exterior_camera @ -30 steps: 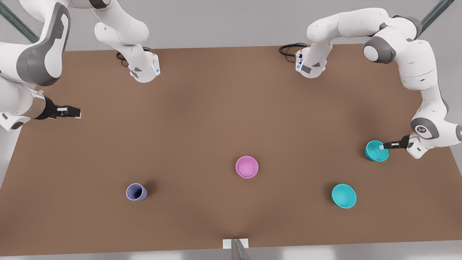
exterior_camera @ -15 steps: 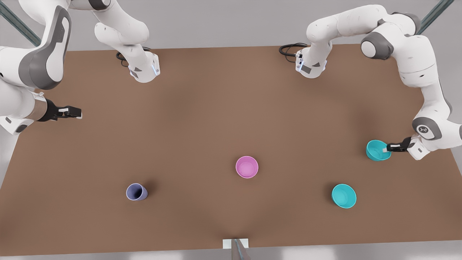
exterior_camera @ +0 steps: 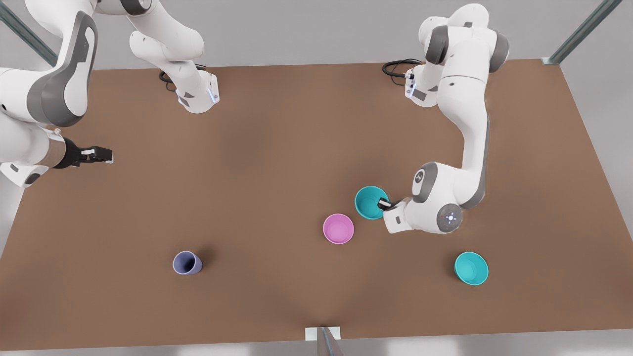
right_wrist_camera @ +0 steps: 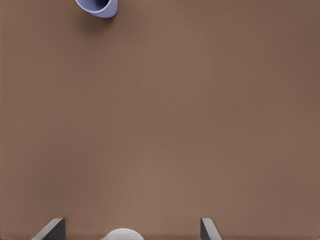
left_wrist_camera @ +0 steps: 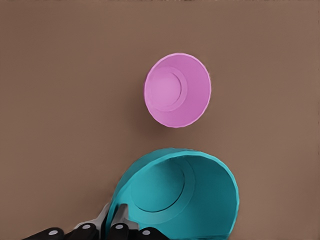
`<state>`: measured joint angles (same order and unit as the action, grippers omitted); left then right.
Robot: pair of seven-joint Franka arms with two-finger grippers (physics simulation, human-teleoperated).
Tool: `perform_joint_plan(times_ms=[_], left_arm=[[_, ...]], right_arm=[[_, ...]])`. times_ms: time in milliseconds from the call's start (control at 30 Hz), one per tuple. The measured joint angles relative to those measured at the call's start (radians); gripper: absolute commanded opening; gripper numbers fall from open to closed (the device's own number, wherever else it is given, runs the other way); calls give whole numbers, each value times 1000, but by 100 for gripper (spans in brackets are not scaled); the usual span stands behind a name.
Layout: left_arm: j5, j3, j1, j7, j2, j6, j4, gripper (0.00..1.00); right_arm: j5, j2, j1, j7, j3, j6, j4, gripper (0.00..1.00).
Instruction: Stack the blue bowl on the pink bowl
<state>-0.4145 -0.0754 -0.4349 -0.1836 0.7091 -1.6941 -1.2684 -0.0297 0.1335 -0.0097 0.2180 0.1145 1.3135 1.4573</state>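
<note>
My left gripper point(exterior_camera: 383, 202) is shut on the rim of the blue bowl point(exterior_camera: 370, 201), a teal bowl held just above the table. In the left wrist view the fingers point(left_wrist_camera: 120, 216) pinch the wall of the blue bowl point(left_wrist_camera: 185, 195). The pink bowl point(exterior_camera: 338, 228) stands upright on the table, just beside the held bowl toward the front view's left and nearer the front edge; the two are apart. The pink bowl point(left_wrist_camera: 177, 90) is seen beyond the teal one from the wrist. My right gripper point(exterior_camera: 94, 155) waits open at the front view's far left, its fingers point(right_wrist_camera: 50, 229) spread wide.
A second teal bowl point(exterior_camera: 471, 268) sits at the front view's lower right. A greyish-purple cup point(exterior_camera: 187, 262) stands at the lower left, and the cup point(right_wrist_camera: 97, 6) also shows ahead of the right gripper. The brown table point(exterior_camera: 277, 148) spreads between the two arm bases.
The left arm has swung the teal bowl from the table's right edge toward the centre, ending beside the pink bowl. The right arm has hardly moved.
</note>
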Motion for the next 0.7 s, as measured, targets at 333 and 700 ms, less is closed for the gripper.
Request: perform_joint_plan(times_ms=[333, 700], left_arm=[[38, 43, -48, 429, 139, -228, 105, 21], [45, 52, -51, 688, 133, -274, 58, 21]], right_arm=[[0, 4, -3, 11, 0, 1, 2, 100], [0, 5, -3, 18, 0, 2, 3, 100]])
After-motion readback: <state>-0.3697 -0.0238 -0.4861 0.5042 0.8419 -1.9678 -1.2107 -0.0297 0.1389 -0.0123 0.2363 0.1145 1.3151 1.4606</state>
